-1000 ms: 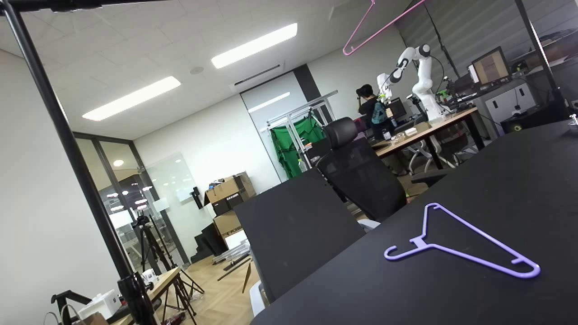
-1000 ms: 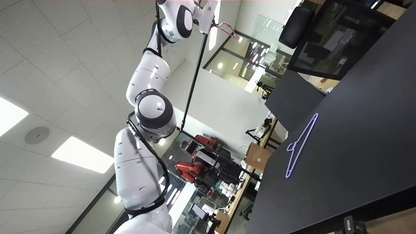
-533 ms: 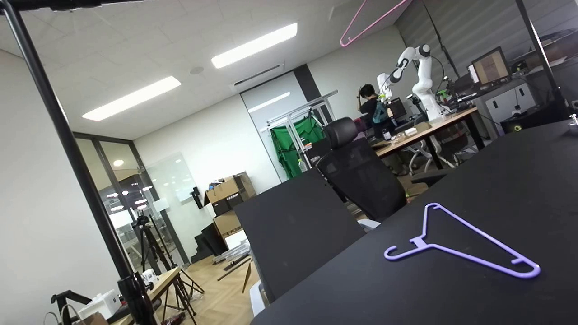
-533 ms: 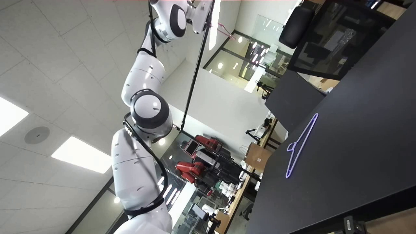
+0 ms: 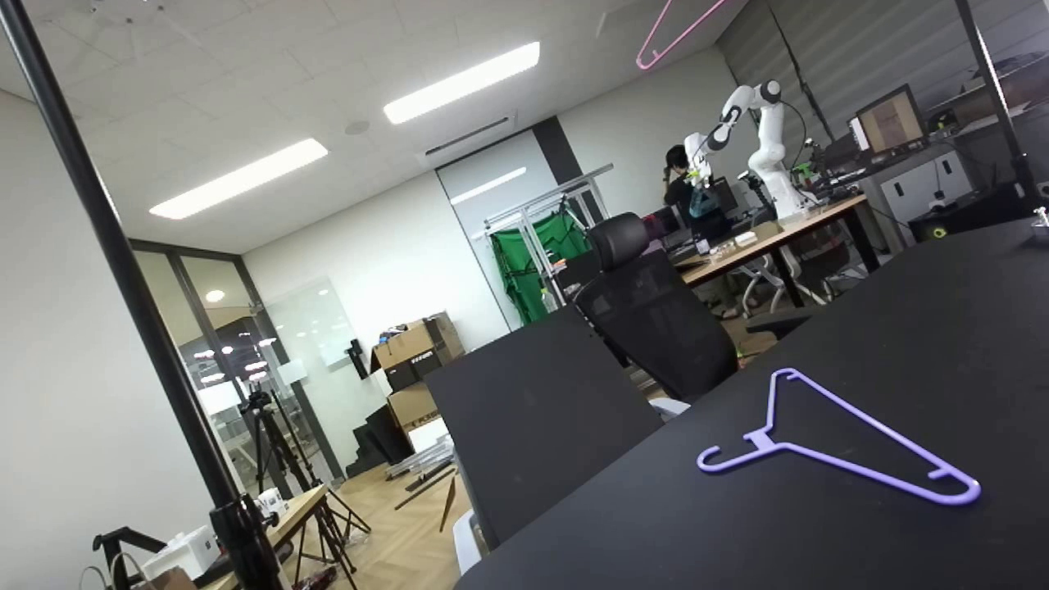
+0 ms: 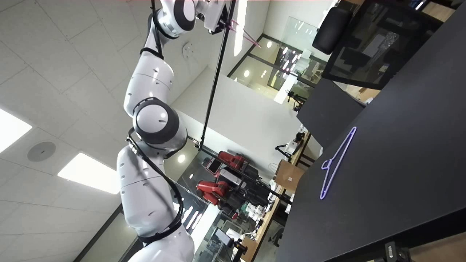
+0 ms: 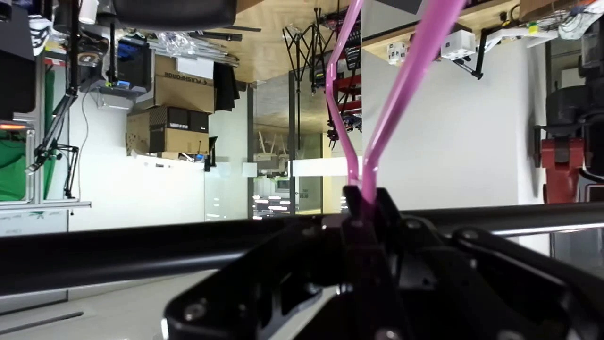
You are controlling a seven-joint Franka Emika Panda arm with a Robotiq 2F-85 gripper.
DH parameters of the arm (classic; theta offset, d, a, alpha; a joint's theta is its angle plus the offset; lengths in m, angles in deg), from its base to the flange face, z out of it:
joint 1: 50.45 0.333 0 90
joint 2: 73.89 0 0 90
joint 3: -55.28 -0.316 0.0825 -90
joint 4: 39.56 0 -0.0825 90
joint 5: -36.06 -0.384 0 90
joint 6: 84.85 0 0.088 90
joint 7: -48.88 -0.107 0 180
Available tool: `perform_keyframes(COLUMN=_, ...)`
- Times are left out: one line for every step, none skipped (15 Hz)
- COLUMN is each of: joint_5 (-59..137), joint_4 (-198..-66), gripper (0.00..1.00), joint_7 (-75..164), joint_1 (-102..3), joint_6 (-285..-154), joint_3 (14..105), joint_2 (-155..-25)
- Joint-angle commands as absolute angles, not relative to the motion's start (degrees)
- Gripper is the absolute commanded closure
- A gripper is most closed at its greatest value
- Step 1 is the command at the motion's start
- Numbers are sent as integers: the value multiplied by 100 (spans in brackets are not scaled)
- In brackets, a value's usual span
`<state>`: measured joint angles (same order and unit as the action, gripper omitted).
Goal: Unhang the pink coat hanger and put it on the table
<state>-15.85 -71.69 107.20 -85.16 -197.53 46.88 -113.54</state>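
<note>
The pink coat hanger (image 7: 408, 85) is held by one end in my gripper (image 7: 369, 200), whose fingertips are shut on it. In the exterior views, part of the pink hanger (image 5: 646, 65) shows high at the top edge, and it also sticks out (image 6: 252, 39) from my gripper (image 6: 220, 25). It is well above the black table (image 5: 819, 541), whose surface also shows in the other picture (image 6: 382, 182). The hook is hidden between and behind the fingers, so I cannot tell whether it touches the black bar (image 7: 141, 250) of the rack.
A lavender-purple hanger (image 5: 869, 474) lies flat on the table, seen in both exterior views (image 6: 342, 159). Black rack poles stand at the left (image 5: 123, 270) and right (image 5: 987, 74); a pole (image 6: 214, 83) also passes close to my gripper. A black office chair (image 5: 656, 311) stands beyond the table.
The arm and gripper have moved left in an exterior view, with the pink hanger. The pink hanger has risen in an exterior view. The rack has shifted, and its top bar has left that view.
</note>
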Motion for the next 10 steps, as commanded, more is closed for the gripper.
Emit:
perform_keyframes(joint_5=-1584, joint_4=-7130, gripper=98, joint_7=10378, joint_1=-8726, joint_6=-19249, joint_3=4705, joint_2=-11137)
perform_keyframes(joint_5=-1581, joint_4=-7118, gripper=98, joint_7=10344, joint_1=-8748, joint_6=-19177, joint_3=4706, joint_2=-11135)
perform_keyframes(joint_5=-1577, joint_4=-7103, gripper=98, joint_7=10314, joint_1=-8764, joint_6=-19114, joint_3=4706, joint_2=-11142)
perform_keyframes(joint_5=-1591, joint_4=-7087, gripper=98, joint_7=10313, joint_1=-8786, joint_6=-19044, joint_3=4698, joint_2=-11157)
perform_keyframes(joint_5=-1627, joint_4=-7070, gripper=98, joint_7=10335, joint_1=-8805, joint_6=-19054, joint_3=4678, joint_2=-11162)
perform_keyframes(joint_5=-1673, joint_4=-7059, gripper=98, joint_7=10353, joint_1=-8825, joint_6=-19086, joint_3=4652, joint_2=-11165)
perform_keyframes(joint_5=-1738, joint_4=-7048, gripper=98, joint_7=10386, joint_1=-8838, joint_6=-19167, joint_3=4614, joint_2=-11174)
perform_keyframes(joint_5=-1782, joint_4=-7067, gripper=98, joint_7=10391, joint_1=-8815, joint_6=-19255, joint_3=4605, joint_2=-11172)
perform_keyframes(joint_5=-1807, joint_4=-7077, gripper=98, joint_7=10379, joint_1=-8805, joint_6=-19259, joint_3=4612, joint_2=-11163)
perform_keyframes(joint_5=-1811, joint_4=-7085, gripper=98, joint_7=10365, joint_1=-8797, joint_6=-19236, joint_3=4617, joint_2=-11154)
